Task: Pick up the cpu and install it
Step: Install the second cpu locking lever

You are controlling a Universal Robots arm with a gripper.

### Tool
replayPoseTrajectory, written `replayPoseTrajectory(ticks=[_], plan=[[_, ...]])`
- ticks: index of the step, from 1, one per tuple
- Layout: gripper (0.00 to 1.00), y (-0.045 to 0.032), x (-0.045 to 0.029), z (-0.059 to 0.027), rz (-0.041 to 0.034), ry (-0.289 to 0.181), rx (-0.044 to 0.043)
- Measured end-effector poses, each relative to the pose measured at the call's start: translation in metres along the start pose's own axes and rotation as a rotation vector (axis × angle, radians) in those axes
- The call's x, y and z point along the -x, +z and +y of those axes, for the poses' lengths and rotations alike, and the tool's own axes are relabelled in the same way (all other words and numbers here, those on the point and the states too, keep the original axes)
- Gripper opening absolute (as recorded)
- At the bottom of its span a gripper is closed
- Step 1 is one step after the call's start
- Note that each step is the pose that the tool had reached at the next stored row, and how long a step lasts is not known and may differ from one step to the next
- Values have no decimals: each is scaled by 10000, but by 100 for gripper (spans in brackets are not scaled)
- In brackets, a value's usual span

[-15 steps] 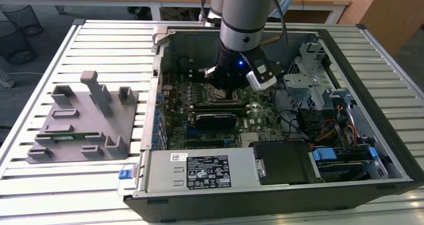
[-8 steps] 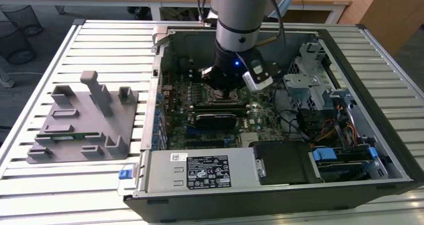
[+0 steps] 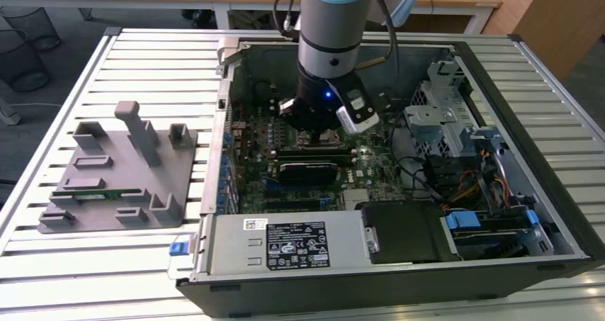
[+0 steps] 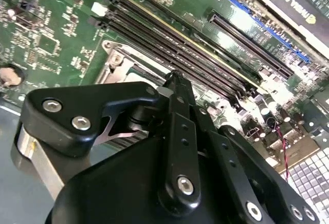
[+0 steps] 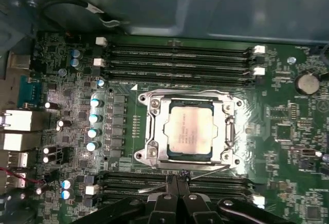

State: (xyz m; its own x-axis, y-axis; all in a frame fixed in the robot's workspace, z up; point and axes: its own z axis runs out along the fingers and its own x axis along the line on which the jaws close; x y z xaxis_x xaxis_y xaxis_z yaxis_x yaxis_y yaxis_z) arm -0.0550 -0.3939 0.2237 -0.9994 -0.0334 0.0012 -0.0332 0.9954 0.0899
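Gripper: the gripper (image 5: 177, 182) hung low inside the computer case (image 3: 492, 59), just above the motherboard (image 5: 67, 95). Its fingers were pressed together with nothing between them.
Cpu: the cpu (image 5: 189, 131) lay flat in the socket (image 5: 149, 147), with the metal frame around it. The gripper was just beside the socket and did not touch the chip.
What could go wrong: I think the chip might not sit quite flat. A push then could bend the tiny pins under it. The closed fingers were close to the memory slots (image 5: 180, 62), so a sideways slip could scrape the board.
Case: it held the motherboard, a black card (image 3: 307, 171), a power box (image 3: 283, 243) and wires (image 3: 463, 186).
Grey holder: the holder (image 3: 123, 172) sat on the table (image 3: 57, 257), on the exterior view's left. A thin green stick (image 3: 99, 192) lay in it.
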Motion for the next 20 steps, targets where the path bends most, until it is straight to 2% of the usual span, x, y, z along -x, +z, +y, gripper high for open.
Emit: replayPoseTrajectory(ticks=[6, 9, 16, 20], plan=[[11, 96, -14, -8, -1, -1, 33], [11, 99, -24, -12, -1, 1, 59], [11, 97, -101, -76, -9, -3, 292], [11, 97, -119, -127, -11, -1, 361]])
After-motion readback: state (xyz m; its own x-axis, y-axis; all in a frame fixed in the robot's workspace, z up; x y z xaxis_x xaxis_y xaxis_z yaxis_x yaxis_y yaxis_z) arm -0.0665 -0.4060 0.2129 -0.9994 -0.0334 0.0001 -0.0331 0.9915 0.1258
